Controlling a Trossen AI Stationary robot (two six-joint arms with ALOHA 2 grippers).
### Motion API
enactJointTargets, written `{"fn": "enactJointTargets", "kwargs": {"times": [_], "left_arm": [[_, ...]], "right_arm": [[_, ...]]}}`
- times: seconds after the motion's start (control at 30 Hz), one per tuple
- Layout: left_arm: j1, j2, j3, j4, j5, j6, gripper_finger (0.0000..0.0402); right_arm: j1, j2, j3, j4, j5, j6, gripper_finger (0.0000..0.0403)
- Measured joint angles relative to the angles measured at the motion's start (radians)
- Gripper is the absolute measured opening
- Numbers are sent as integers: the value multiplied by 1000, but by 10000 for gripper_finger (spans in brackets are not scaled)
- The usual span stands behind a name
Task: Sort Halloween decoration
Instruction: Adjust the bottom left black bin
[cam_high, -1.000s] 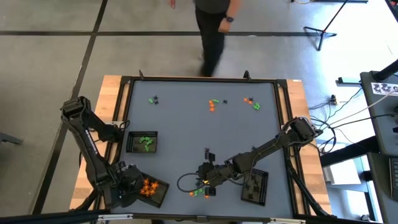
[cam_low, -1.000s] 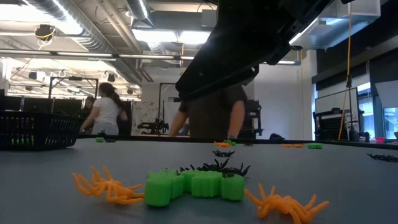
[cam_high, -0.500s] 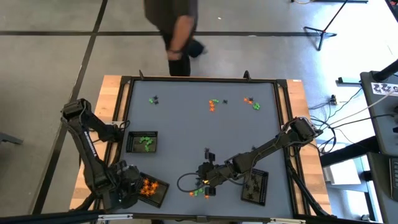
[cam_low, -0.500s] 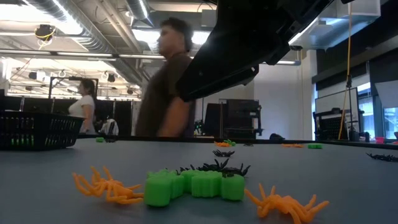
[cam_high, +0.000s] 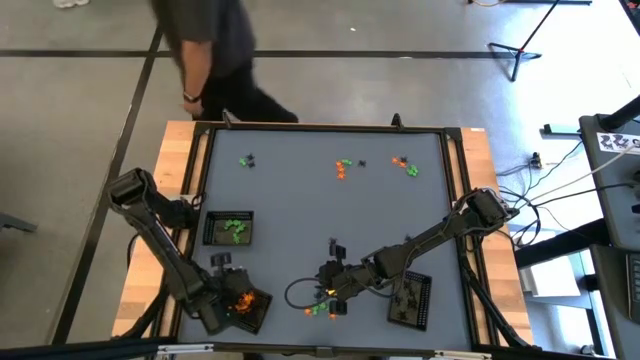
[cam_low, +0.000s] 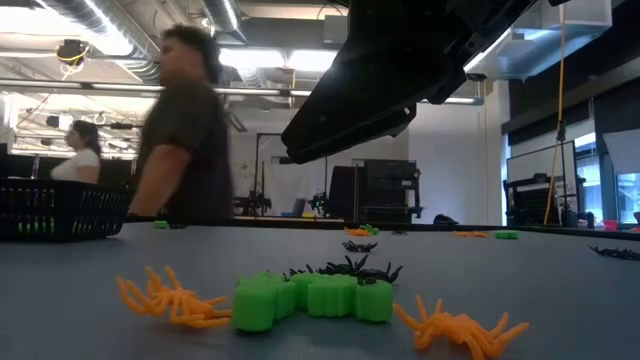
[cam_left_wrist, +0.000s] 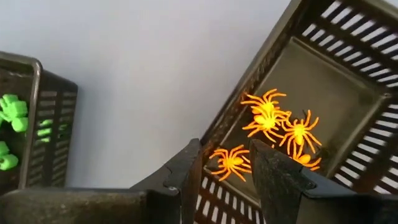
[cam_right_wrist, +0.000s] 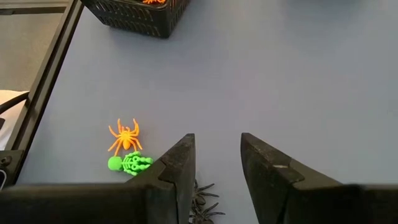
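The Halloween decoration lies in small heaps. Near the front edge an orange spider (cam_right_wrist: 126, 135), a green skeleton piece (cam_right_wrist: 129, 163) and black spiders (cam_right_wrist: 202, 204) rest on the grey table under my right gripper (cam_high: 328, 283), which hangs open above them, touching none. My left gripper (cam_left_wrist: 228, 149) is open over the near-left black tray (cam_high: 250, 310), where several orange spiders (cam_left_wrist: 273, 121) lie on its floor. One orange spider (cam_left_wrist: 230, 163) shows in the gap between the fingers, down in the tray.
A tray with green pieces (cam_high: 229, 229) stands left of centre, and a tray with black pieces (cam_high: 411, 298) sits near right. Small heaps (cam_high: 247, 160), (cam_high: 343, 168), (cam_high: 404, 165) lie along the far side. A person (cam_high: 205, 50) walks past the far edge.
My left gripper has shifted toward the table's right over the tray of orange spiders and has rolled about its own axis, staying open. My right gripper has kept still. The person behind the far edge has walked from the middle toward the left.
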Motion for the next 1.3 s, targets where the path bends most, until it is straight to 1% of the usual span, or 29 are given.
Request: {"fn": "enactJointTargets", "kwargs": {"times": [0.2, 0.33, 0.5, 0.57, 0.77, 1.13, 1.3], "left_arm": [[12, 0, 0, 1, 4, 37, 127], [11, 0, 0, 3, 34, 38, 127], [6, 0, -4, 13, 35, 39, 127], [6, 0, -18, 25, 36, 39, 127], [3, 0, -96, 64, 98, 9, 127], [-27, -1, -101, 68, 94, -35, 97], [-27, -4, -101, 66, 96, -43, 94]], "right_arm": [[0, 0, 0, -1, -8, 0, 127], [0, 0, 0, -2, -8, 0, 127], [0, 0, 0, -2, -8, 0, 127], [0, 0, 0, -2, -8, 0, 127], [0, 0, 0, -2, -8, 6, 127], [0, 0, 0, -1, 2, 18, 127], [0, 0, 0, -1, 2, 18, 127]]}}
